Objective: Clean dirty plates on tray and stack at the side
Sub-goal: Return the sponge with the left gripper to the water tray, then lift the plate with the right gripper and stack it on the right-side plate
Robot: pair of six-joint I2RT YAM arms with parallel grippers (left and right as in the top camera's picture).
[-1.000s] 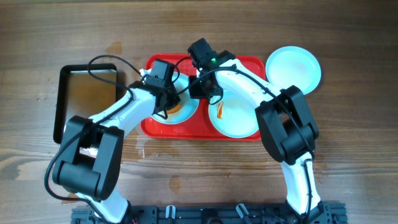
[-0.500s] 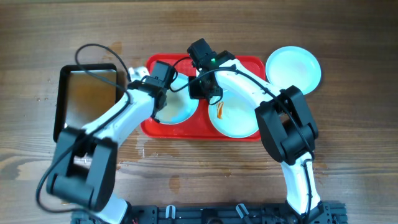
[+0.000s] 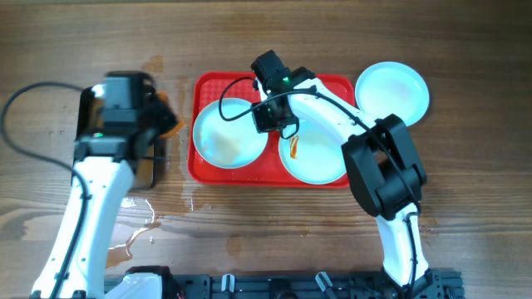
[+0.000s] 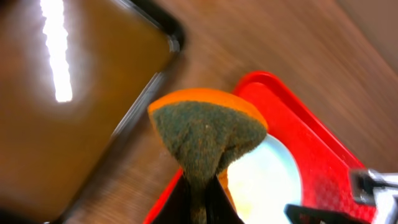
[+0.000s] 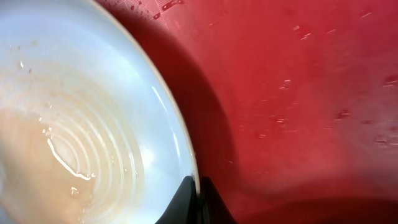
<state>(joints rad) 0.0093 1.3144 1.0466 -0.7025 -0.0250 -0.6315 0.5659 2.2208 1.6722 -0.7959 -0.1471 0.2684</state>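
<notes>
The red tray holds two plates. The left plate looks wet and pale. The right plate has an orange-red smear. A third plate lies on the table to the right of the tray. My right gripper is shut on the left plate's rim, which shows pinched between its jaws in the right wrist view. My left gripper is shut on an orange sponge with a dark scouring face, above the edge of the dark pan, left of the tray.
The dark metal pan holds brownish water. Puddles of water lie on the wood in front of the pan and the tray. The right arm reaches across the tray's back.
My left arm has swung left, away from the left plate, to the dark pan, carrying the sponge. The right gripper has kept its hold on the plate's rim.
</notes>
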